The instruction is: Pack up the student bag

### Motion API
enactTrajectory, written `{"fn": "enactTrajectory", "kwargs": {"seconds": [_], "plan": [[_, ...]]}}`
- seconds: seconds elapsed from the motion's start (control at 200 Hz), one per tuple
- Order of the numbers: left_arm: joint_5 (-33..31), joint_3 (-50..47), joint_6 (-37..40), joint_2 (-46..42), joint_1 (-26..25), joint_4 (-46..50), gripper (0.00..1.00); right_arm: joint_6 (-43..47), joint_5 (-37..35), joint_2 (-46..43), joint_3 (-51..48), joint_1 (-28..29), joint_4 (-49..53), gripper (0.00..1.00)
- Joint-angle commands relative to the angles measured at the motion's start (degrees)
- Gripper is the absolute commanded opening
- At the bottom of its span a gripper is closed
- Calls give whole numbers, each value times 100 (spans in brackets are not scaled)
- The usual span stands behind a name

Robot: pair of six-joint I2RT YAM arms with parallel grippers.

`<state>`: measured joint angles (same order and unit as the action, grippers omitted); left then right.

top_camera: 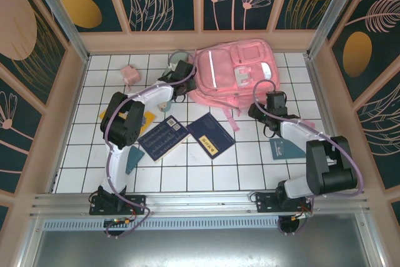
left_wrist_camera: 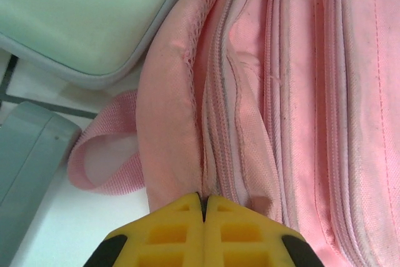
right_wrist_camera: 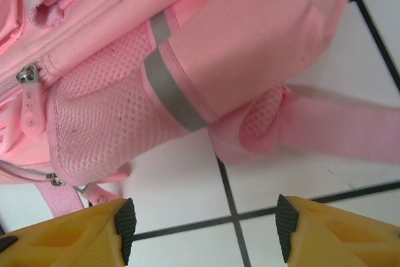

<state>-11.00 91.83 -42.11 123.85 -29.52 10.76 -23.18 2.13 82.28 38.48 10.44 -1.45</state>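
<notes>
On a white tiled table [top_camera: 187, 173], a dark blue book [top_camera: 211, 136] lies near the middle. Farther back, the right gripper [right_wrist_camera: 203, 229] hangs with jaws apart over bare tile, just beside the student bag [top_camera: 234, 73], which lies flat at far centre. The left gripper [left_wrist_camera: 203, 207], its fingers pressed together, meets the bag's left zipper edge.

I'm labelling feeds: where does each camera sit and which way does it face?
Top external: above, behind the bases, looking down at the table; both arms show.
Left wrist: on left arm, facing student bag zips; left gripper shut.
Right wrist: on right arm, facing its mesh pocket; right gripper open.
Shared: all see the bag.
</notes>
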Motion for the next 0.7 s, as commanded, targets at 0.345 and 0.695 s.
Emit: {"fn": "enactTrajectory", "kwargs": {"seconds": [0.345, 0.695], "plan": [[270, -583, 355, -817, -303, 20, 39, -1632, 1965, 1157, 532, -384, -1347, 66], [735, -1522, 55, -1041, -1380, -659, 37, -1724, 1862, 1678, 924, -407, -1133, 30]]}}
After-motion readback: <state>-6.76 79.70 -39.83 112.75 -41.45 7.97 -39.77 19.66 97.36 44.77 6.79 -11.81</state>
